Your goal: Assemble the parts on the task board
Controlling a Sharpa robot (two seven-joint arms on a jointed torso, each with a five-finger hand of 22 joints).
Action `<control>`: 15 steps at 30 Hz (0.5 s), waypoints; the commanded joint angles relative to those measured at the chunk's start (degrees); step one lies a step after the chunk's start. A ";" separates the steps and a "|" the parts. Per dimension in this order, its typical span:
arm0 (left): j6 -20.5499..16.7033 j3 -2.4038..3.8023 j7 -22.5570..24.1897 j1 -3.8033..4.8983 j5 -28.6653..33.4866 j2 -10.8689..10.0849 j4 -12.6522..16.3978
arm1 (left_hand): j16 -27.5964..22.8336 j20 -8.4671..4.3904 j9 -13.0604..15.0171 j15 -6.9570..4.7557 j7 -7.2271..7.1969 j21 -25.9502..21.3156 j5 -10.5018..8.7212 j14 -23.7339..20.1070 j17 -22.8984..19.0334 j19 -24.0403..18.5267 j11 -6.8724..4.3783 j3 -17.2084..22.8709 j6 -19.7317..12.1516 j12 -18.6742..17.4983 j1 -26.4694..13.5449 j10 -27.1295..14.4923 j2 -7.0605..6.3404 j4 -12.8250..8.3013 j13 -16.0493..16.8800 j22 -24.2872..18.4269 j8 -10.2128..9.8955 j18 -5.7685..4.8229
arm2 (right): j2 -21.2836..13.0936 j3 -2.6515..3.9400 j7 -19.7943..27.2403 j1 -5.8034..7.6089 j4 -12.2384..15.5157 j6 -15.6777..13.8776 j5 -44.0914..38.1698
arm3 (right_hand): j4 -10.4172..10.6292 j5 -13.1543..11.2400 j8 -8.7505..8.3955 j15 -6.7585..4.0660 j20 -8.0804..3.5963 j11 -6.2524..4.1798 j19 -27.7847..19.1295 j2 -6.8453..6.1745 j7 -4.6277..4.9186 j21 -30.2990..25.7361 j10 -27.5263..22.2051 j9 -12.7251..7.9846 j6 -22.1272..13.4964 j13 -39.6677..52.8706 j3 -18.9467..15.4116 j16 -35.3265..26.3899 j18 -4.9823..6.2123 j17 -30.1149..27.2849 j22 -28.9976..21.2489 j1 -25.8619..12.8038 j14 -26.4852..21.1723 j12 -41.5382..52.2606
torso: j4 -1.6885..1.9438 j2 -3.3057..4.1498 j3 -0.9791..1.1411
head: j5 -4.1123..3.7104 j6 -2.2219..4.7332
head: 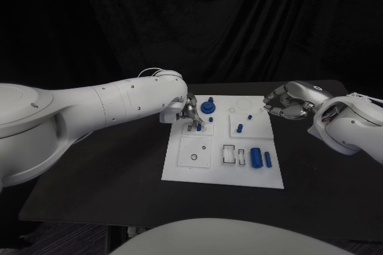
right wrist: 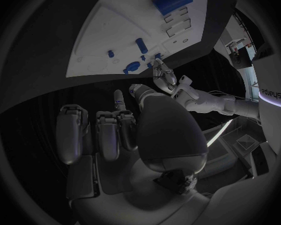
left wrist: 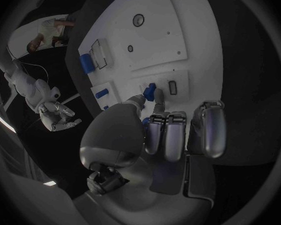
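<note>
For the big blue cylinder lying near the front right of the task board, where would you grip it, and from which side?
Grip the big blue cylinder across its middle, coming straight down from above. It lies flat on the task board, its long axis running away from the robot, so its curved flanks are exposed. A thinner blue pin lies close on its right, so I would keep the fingers narrow there.

Dim scene, black backdrop; task board (head: 223,172) brightest, evenly lit. Wrist views fisheye-bent, dark-vignetted, soft at rim.

Black table (head: 104,183) carries the white task board (head: 207,175) (lying flat).
</note>
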 commanded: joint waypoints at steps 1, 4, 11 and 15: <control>0.66 0.04 1.54 -0.20 0.24 0.23 -0.17 | 0.15 -0.01 -0.39 0.43 0.06 -0.35 1.21 5.96 15.09 -0.38 0.24 0.70 0.18 0.20 0.81 6.09 -0.19 -0.20 15.08 10.16 -0.49 0.63 | 0.05 0.05 -0.61 -0.12 -0.02 -0.33 -0.14 | -0.07 0.27 -0.34 0.35 0.30 0.26 1.52 0.54 -0.14 -0.35 0.47 -0.08 0.42 6.99 0.43 0.17 0.65 15.10 12.42 0.17 6.15 -0.25 | 0.02 -0.02 0.03 | 0.06 0.00; 0.67 0.04 1.70 -0.28 0.24 0.30 -0.26 | 0.15 -0.02 -0.62 0.41 0.05 -0.41 2.14 5.96 15.09 -0.40 0.23 1.10 0.27 0.20 1.03 6.09 -0.34 -0.34 15.08 10.19 -0.66 0.64 | 0.09 0.05 -0.65 -0.12 -0.03 -0.29 -0.14 | -0.07 0.27 -0.34 0.35 0.30 0.26 1.52 0.54 -0.14 -0.35 0.47 -0.08 0.42 6.99 0.43 0.17 0.65 15.10 12.42 0.17 6.15 -0.25 | 0.00 -0.02 0.02 | 0.08 0.00; 0.63 0.04 1.97 -0.40 0.24 0.40 -0.35 | 0.15 -0.03 -1.00 0.40 0.04 -0.49 3.74 5.96 15.09 -0.41 0.21 1.97 0.35 0.20 1.47 6.09 -0.59 -0.66 15.08 10.26 -0.98 0.65 | 0.16 0.05 -0.80 -0.12 -0.03 -0.14 -0.14 | -0.28 0.28 -0.35 0.34 0.29 0.25 1.51 0.57 -0.14 -0.39 0.45 -0.12 0.51 6.96 0.57 0.17 0.66 15.10 12.41 0.37 6.15 -0.28 | -0.03 0.00 0.01 | 0.12 0.00; 0.65 0.04 2.27 -0.45 0.24 0.41 -0.29 | 0.15 -0.06 -1.26 0.37 -0.03 -0.67 5.70 5.96 15.09 -0.47 0.17 3.15 0.56 0.20 2.08 6.09 -0.99 -1.30 15.08 10.31 -1.16 0.67 | 0.23 0.05 -0.85 -0.12 -0.03 -0.09 -0.14 | -0.60 0.30 -0.38 0.32 0.27 0.23 1.51 0.64 -0.15 -0.42 0.44 -0.17 0.62 6.92 0.78 0.17 0.67 15.10 12.41 0.70 6.15 -0.30 | -0.01 -0.02 0.02 | 0.02 0.00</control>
